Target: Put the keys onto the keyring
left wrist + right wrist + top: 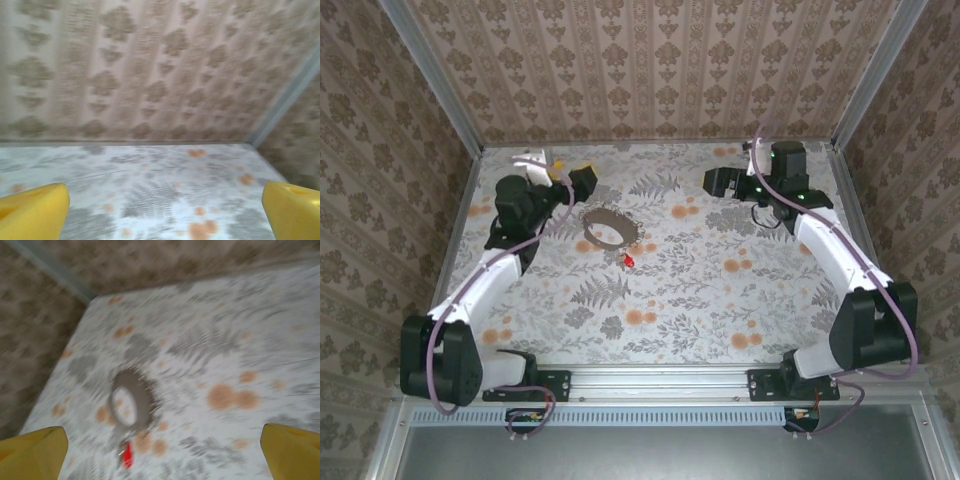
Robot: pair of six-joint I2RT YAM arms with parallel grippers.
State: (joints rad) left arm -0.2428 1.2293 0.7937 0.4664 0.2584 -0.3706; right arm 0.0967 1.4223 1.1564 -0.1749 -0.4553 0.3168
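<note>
While both wrist views were blurred, the overhead view was sharp enough to lay out the scene. Patterned walls [650, 60] enclosed the table [700, 300], whose top carried a print of grey ferns and orange flowers.

From its base at the near-left corner, the left arm [480, 285] reached toward the far-left part of the table. The right arm [840, 250] rose from the near-right corner toward the far-right part. The two were well apart.

At the far left, the left gripper [560, 172] hung with its yellow fingers [32, 210] spread wide, one at each lower corner of its own wrist view. Nothing lay between them but bare table. Opposite it, the right gripper [720, 182] pointed in toward the middle. Its yellow fingers [295, 450] were likewise spread to the lower corners of its wrist view, with nothing held.

Between the two grippers, and nearer the left one, the keyring [590, 232] lay flat on the table as a grey-brown hoop, touched by neither gripper. The right wrist view showed it [141, 402] as a dark oval ahead of the fingers.

Just beside the hoop's near-right edge lay the key [629, 259], a tiny piece with a red head [128, 455]. Whether it was threaded on the hoop or merely lay against it could not be told.
</note>
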